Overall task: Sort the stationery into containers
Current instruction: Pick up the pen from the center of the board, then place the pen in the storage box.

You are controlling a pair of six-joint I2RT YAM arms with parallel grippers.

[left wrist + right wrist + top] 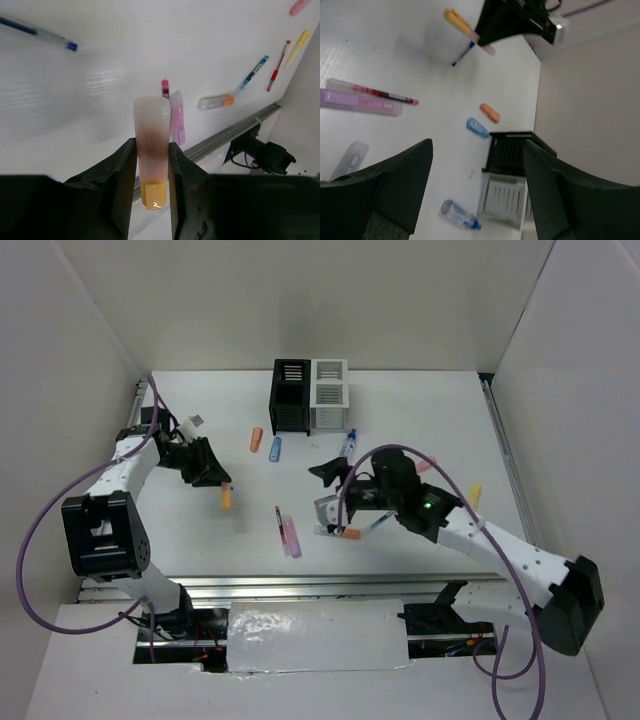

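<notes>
The tabletop (430,410) is plain white, closed in by pale walls (300,300) at the back and on both sides, with a metal rail (300,586) running along the near edge. At the back, near the middle, stand the two slatted containers joined side by side: the black box (288,400) on the left and the white box (331,395) touching it on the right, both upright. From up here I cannot tell what is inside either one. Just in front of them lie an orange marker (256,440) and a blue marker (275,448) close together, and a clear tube (348,444) with a blue cap lies a little to the right. Nearer the front, a red pen (278,522) lies right beside a purple marker (291,536). A yellow marker (474,495) sits well off to the right. The left end effector (151,150) is pinching a yellow-capped marker (151,120) between its fingers over the left part of the tabletop, well apart from the boxes. The right end effector (477,145) hangs near the middle with its fingers spread wide and nothing between them.
</notes>
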